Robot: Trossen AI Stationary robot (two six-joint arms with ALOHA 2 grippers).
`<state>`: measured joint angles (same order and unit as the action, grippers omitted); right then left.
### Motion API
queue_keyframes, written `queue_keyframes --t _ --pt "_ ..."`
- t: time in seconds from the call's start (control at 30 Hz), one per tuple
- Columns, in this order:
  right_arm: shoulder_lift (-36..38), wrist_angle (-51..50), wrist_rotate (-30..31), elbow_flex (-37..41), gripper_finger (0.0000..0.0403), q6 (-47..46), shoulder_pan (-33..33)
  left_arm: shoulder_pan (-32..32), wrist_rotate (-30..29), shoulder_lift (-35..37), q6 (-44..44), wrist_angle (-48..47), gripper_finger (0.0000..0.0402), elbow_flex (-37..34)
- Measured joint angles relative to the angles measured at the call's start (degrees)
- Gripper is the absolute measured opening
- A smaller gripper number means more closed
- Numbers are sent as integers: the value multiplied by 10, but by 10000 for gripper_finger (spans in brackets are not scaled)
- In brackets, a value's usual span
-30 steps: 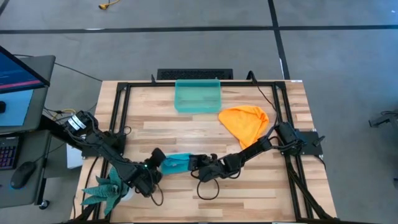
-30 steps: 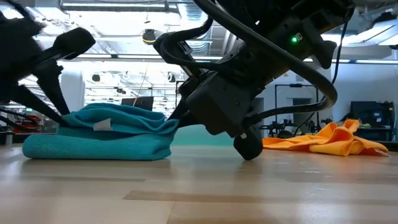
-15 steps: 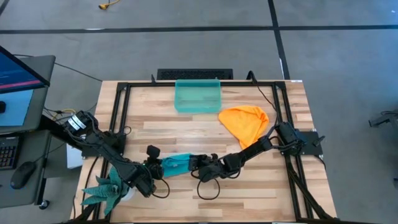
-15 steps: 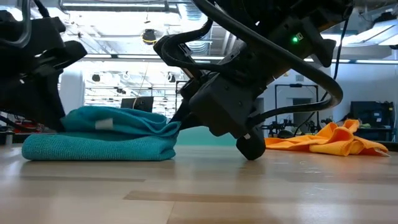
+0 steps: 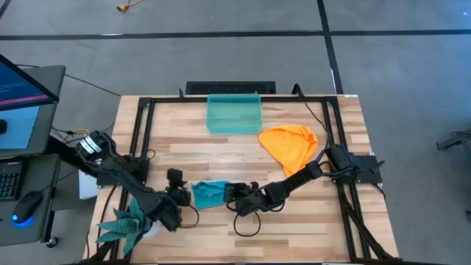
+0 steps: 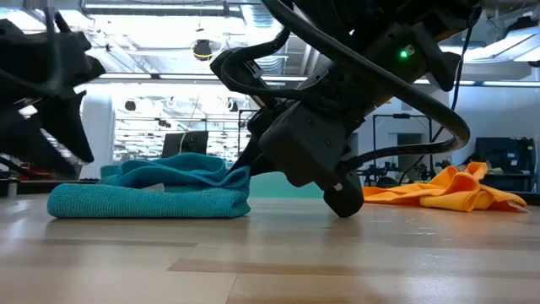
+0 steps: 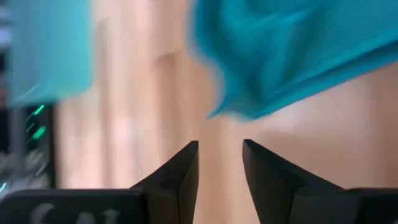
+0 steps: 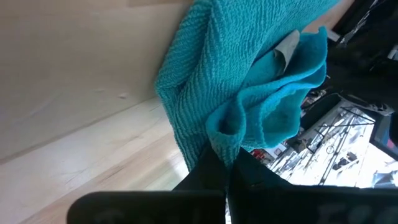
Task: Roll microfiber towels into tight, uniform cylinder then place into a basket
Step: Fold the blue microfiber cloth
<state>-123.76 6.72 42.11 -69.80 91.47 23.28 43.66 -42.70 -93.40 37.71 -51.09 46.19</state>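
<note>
**Teal towel** (image 5: 209,193): lying near the front middle of the table (image 5: 221,158), between the two grippers, bunched into a loose, flattened bundle rather than a tight cylinder. The ribbed knit weave is showing on its outer face; softer folds and a small pale tag are sitting on top. Judged: rolling is only partly done.

**Right gripper** (image 8: 225,163): lying low at the towel's right end, fingers together and pinching a fold of the teal cloth. Judged: it is anchoring that end so the roll is not unwinding.

**Left gripper** (image 7: 220,149): standing just left of the towel, fingers apart with bare wood between them, holding nothing. Judged: it is positioned for a fresh grip on the free left end.

**Orange towel** (image 5: 291,145): lying crumpled in a soft heap, far right of the teal one and just right of the basket, untouched by either gripper. It is looking larger and limper than the teal cloth.

**Basket** (image 5: 234,112): sitting at the far middle edge, well apart from the teal towel; translucent teal plastic, rectangular, low-walled, nothing showing inside it.

**Plant** (image 5: 124,223): standing at the near left corner, green, spiky-leaved, beside the left arm.
</note>
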Motion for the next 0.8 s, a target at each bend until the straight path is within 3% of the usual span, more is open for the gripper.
queue_keyframes --t 0.2,0.3,0.4,0.5,0.67,0.8 --pt "0 0 0 0 12 1 2 0 -81 45 172 -113 118 0" --pt "0 0 0 0 13 1 2 -12 -129 70 231 -105 118 0" --pt "0 0 0 0 12 1 2 -39 -140 78 256 -78 118 0" --pt "0 0 0 0 12 1 2 -80 -122 71 227 -12 118 -7" --pt "0 0 0 0 13 1 2 -156 -58 70 95 170 118 -34" --pt "0 0 0 0 12 1 2 -200 5 70 35 246 118 -39"
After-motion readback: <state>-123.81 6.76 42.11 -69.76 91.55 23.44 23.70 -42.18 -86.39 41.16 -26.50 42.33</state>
